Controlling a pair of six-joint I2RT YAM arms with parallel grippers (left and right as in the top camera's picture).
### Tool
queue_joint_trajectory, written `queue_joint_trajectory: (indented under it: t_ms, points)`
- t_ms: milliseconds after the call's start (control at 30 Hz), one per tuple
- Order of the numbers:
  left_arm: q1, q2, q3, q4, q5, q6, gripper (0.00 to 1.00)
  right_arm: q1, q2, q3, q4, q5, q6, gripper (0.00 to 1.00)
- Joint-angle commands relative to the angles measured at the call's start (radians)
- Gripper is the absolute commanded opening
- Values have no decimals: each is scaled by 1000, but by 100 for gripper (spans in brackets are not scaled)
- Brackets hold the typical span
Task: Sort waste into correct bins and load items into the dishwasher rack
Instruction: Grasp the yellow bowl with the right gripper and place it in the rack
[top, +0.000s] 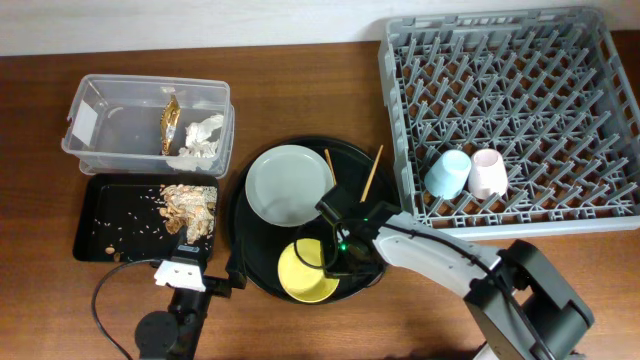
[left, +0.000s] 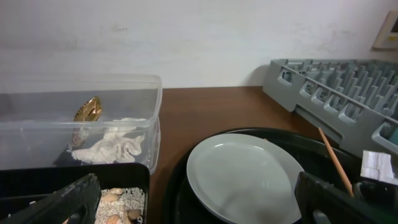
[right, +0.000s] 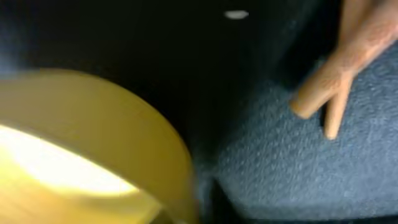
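2 bins lie furthest left, both ahead of the left gripper (left: 196, 186). Beyond its left finger we see the clear tub (top: 120, 125), which holds the brown-gold wrapper (top: 170, 120) and the white tissue (top: 203, 140). Just in front of that same finger, the black rectangular tray (top: 110, 225) carries the food scraps (top: 188, 205). The left jaws stand wide apart and grip nothing.

Ahead of the right finger, the grey-green plate (top: 290, 185) lies on the round black tray (top: 245, 235). The yellow bowl (top: 300, 272) sits on that tray's near side, its right rim close against the right gripper (top: 335, 255). The right wrist view is blurred and fills with the bowl's rim, but these jaws are nearly closed.

2 chopsticks (top: 371, 172) lie just beyond the right gripper, towards the tray's far rim. Further right and beyond that gripper stands the dishwasher rack (top: 520, 60). In its near-left part, 1 light blue cup (top: 447, 172) and 1 pink cup (top: 488, 173) rest side by side.
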Motion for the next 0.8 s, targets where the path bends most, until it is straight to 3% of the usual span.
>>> queue_joint_trajectory:
  t_ms: [0, 67, 133, 167, 200, 267, 367, 500, 633, 667, 700, 733, 767]
  points:
    - [2, -5, -6, -1, 0, 16, 99, -48, -183, 78, -177, 199, -33, 4]
    - [2, -5, -6, -1, 0, 16, 99, -86, -414, 207, -286, 370, -334, 4]
    - [2, -5, -6, -1, 0, 16, 99, -150, -536, 264, -307, 741, -338, 4]
    - [2, -5, -6, -1, 0, 16, 99, -220, -554, 264, -287, 1000, -338, 4]
    - [2, -5, -6, -1, 0, 16, 99, -306, -523, 264, -273, 1125, -351, 4]
    - [2, -5, -6, -1, 0, 16, 99, -470, -416, 266, -152, 1194, -439, 4]
    - [2, -5, -6, -1, 0, 16, 99, -594, -227, 279, 114, 1262, -619, 4]
    - [2, -5, -6, -1, 0, 16, 99, -684, 7, 279, 528, 1302, -886, 4]
    - [2, -5, -6, -1, 0, 16, 99, -658, 169, 279, 626, 1326, -1082, 4]
    - [2, -5, -6, -1, 0, 16, 99, -620, 172, 279, 589, 1326, -1082, 10]
    - [2, -5, -6, -1, 0, 16, 99, -578, 168, 279, 555, 1342, -1081, 49]
    - [2, -5, -6, -1, 0, 16, 99, -512, 158, 279, 518, 1365, -1072, 72]
    - [2, -5, -6, -1, 0, 16, 99, -462, 132, 279, 488, 1375, -1062, 79]
